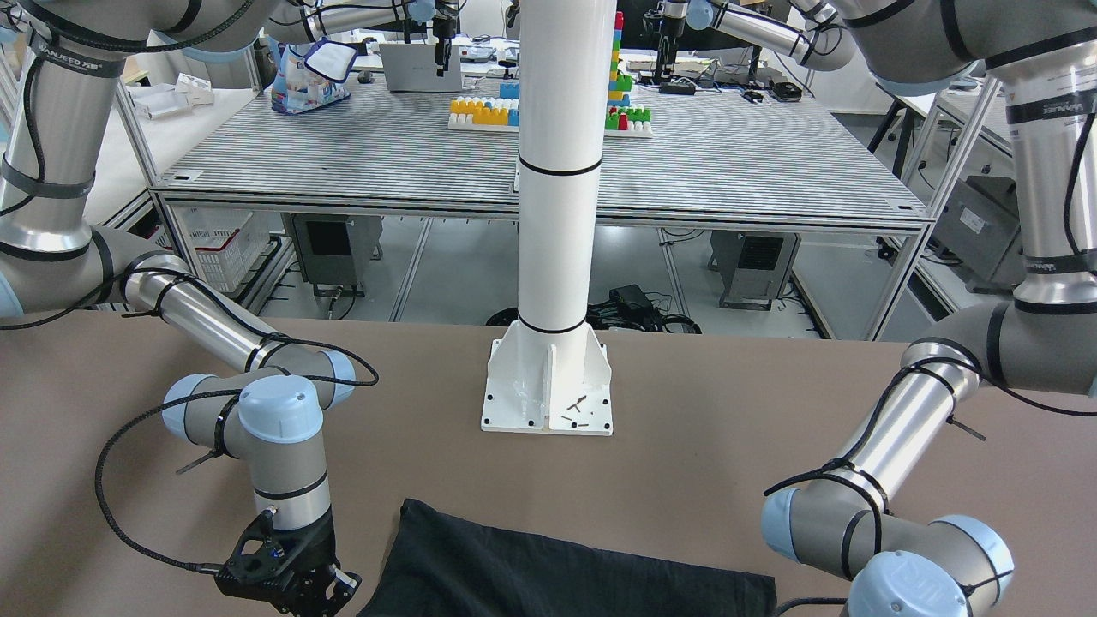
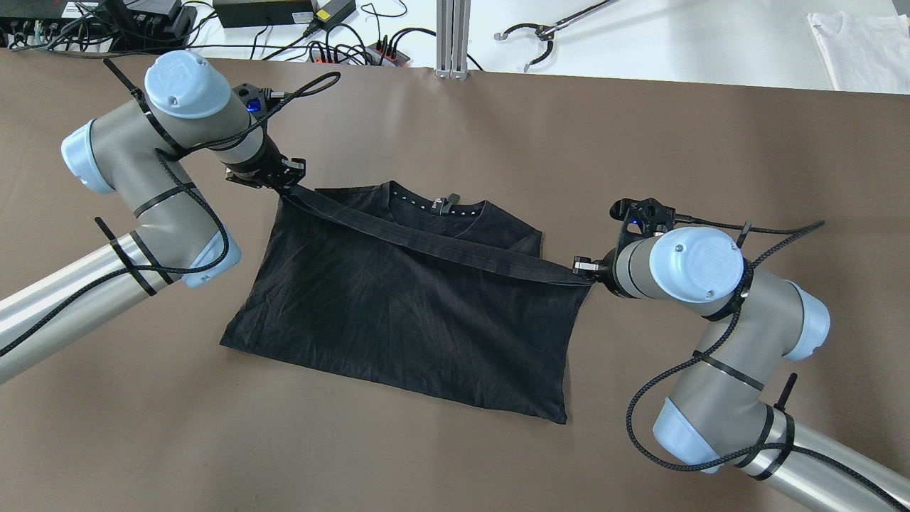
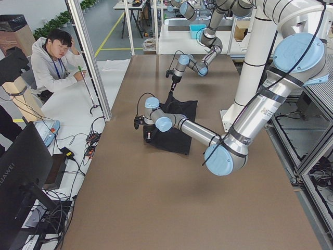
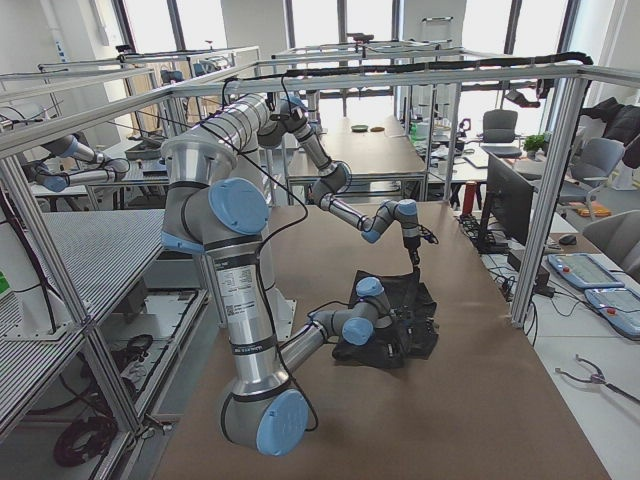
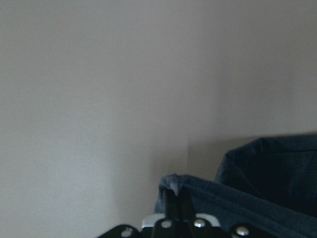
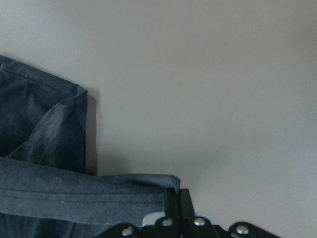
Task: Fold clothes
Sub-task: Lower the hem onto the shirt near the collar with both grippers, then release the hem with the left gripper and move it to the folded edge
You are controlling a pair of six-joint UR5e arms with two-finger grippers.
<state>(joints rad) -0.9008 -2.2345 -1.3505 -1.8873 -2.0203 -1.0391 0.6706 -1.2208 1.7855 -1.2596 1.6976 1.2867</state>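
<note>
At centre of the overhead view, the clothes (image 2: 398, 313) lie on the brown bench (image 2: 640, 107): one black garment spread flat, its neckline (image 2: 441, 206) toward the top of the frame. One edge (image 2: 441, 245) is raised off the body of the cloth and runs as a taut dark band from upper left to centre right.

My left claw (image 2: 288, 178), at the garment's upper left corner, is clenched on one end of that band. The left wrist view shows my fingers pressed together at the bottom of the frame, with a corner of cloth bunched between them. My right claw (image 2: 584, 268), at the garment's right side, is clenched on the other end. The right wrist view shows the same pinch, with the band leading off to the left of the frame.

Handling, as I judge it: the fabric is thin, light and limp, faintly wrinkled, and holds no shape of its own. It will sag wherever it is unsupported and drag the layer beneath if pulled sideways. Corners of an edge are the right places to hold it, one per claw, with tension kept even between them so the band stays straight. Slack on either side would likely let the fold land crooked.
</note>
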